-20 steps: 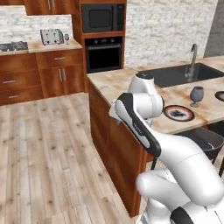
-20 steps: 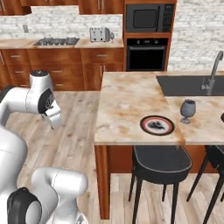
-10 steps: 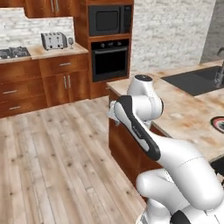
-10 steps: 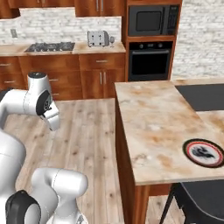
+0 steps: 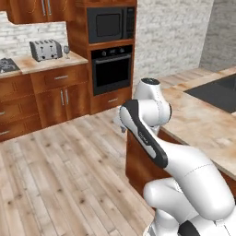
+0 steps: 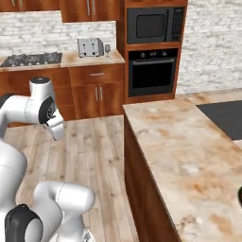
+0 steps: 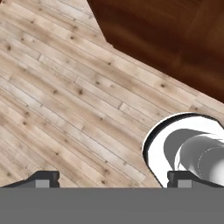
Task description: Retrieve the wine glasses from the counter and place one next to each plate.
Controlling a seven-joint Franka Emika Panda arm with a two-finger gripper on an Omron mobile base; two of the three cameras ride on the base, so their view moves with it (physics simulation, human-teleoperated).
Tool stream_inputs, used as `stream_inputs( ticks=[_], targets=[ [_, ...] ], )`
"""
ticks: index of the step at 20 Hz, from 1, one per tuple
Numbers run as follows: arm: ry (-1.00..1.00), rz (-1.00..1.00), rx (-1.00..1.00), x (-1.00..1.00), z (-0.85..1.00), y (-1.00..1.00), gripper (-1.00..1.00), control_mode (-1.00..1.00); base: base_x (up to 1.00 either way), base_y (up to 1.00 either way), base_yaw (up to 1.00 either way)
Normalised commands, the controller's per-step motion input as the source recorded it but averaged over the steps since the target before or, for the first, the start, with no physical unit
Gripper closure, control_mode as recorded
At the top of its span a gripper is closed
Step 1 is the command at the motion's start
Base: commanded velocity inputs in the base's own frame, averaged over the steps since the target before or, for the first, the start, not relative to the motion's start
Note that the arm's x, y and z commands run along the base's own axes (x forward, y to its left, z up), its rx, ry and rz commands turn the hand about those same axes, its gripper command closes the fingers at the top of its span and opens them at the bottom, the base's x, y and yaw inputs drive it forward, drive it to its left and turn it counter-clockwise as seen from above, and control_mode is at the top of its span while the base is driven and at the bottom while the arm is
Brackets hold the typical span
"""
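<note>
One small grey wine glass (image 5: 67, 49) (image 6: 107, 48) stands on the counter (image 5: 50, 63) (image 6: 90, 60), just right of the toaster and far beyond the arm. My gripper (image 6: 57, 133) (image 7: 113, 179) hangs over the wooden floor beside the island, pointing down. It is open, with nothing between its fingertips (image 7: 42, 178). At the right edge of the island top, a dark sliver (image 6: 240, 196) looks like the rim of a plate.
A toaster (image 5: 45, 49) and a gas hob (image 6: 32, 58) sit on the counter. The built-in oven (image 5: 112, 70) and microwave (image 6: 151, 25) stand to its right. The island (image 6: 184, 156) with its black sink (image 5: 216, 92) is on my right, and wooden floor (image 5: 60, 175) lies ahead.
The whole picture has shifted as the base moved: the island slid right and the counter came closer. The arm holds the same pose, and the gripper is still open.
</note>
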Motion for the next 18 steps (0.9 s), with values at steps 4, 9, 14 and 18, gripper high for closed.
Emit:
stream_inputs(
  ticks=[4, 9, 14, 18],
  targets=[
    [0.0, 0.0, 0.0, 0.0, 0.0, 0.0, -1.0, 1.0, 1.0, 0.83, -0.14],
    [0.0, 0.0, 0.0, 0.0, 0.0, 0.0, -1.0, 1.0, 1.0, 0.89, -0.05],
    [0.0, 0.0, 0.0, 0.0, 0.0, 0.0, -1.0, 1.0, 1.0, 0.53, 0.0],
    [0.0, 0.0, 0.0, 0.0, 0.0, 0.0, -1.0, 1.0, 1.0, 0.22, 0.0]
  ],
)
